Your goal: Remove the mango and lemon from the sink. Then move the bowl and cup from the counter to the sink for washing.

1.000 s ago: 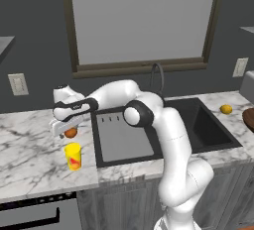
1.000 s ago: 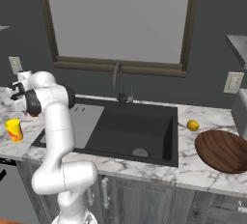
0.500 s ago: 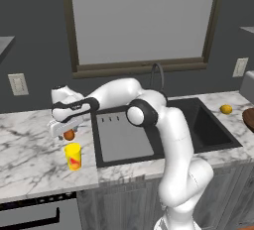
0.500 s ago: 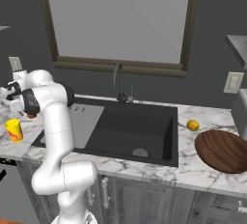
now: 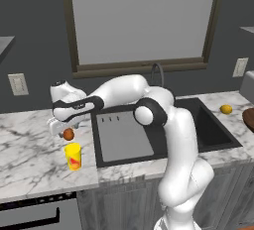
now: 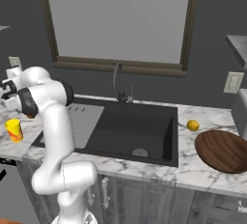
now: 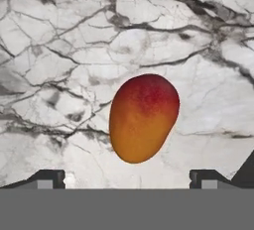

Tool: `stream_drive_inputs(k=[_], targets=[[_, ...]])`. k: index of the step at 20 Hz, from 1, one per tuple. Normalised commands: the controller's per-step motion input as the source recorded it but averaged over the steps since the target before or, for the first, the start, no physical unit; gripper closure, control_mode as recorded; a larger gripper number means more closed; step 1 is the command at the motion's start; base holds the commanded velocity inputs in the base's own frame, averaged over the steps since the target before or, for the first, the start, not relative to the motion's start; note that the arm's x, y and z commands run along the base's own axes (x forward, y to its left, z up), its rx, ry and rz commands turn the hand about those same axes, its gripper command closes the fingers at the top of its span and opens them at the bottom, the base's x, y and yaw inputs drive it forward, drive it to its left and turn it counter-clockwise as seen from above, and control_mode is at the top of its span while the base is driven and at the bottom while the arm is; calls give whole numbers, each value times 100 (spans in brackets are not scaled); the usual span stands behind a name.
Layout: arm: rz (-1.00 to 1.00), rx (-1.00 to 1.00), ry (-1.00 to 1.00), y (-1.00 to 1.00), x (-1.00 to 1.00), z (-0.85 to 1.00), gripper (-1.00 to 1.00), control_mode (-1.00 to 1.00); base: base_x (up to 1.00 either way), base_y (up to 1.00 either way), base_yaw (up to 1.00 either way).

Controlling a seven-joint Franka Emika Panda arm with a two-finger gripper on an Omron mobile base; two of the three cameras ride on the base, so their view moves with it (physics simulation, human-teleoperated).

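Mango [image 7: 143, 118] on counter [image 7: 59, 50], long axis upright, slightly tilted

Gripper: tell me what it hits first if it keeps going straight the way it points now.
Most likely the mango, lying on the marble counter between the open fingers. The gripper points down at it; how far above it hangs is unclear.

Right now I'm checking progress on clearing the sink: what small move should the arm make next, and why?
Probably lift the open pincer straight up and clear. The mango lies on the marble counter with the finger tips standing wide of it, so it seems released. The lemon already sits on the counter, right of the sink. Next comes the yellow cup nearby.
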Motion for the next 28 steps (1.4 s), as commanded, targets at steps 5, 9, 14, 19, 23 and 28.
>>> stream_drive_inputs(k=[5, 9, 14, 19, 23, 28], targets=[[-7, 0, -11, -16, -37, 29, -100, -100, 0, 0, 0], [-12, 4, -5, -19, -42, 21, -100, -100, 0, 0, 0], [-17, 15, 0, -24, -36, 21, -100, -100, 0, 0, 0], [-16, 16, 0, -24, -29, 18, -100, -100, 0, 0, 0], [-14, 11, 0, -13, -32, 9, -100, -100, 0, 0, 0], [-11, 6, 0, -3, -27, 4, -100, -100, 0, 0, 0]])
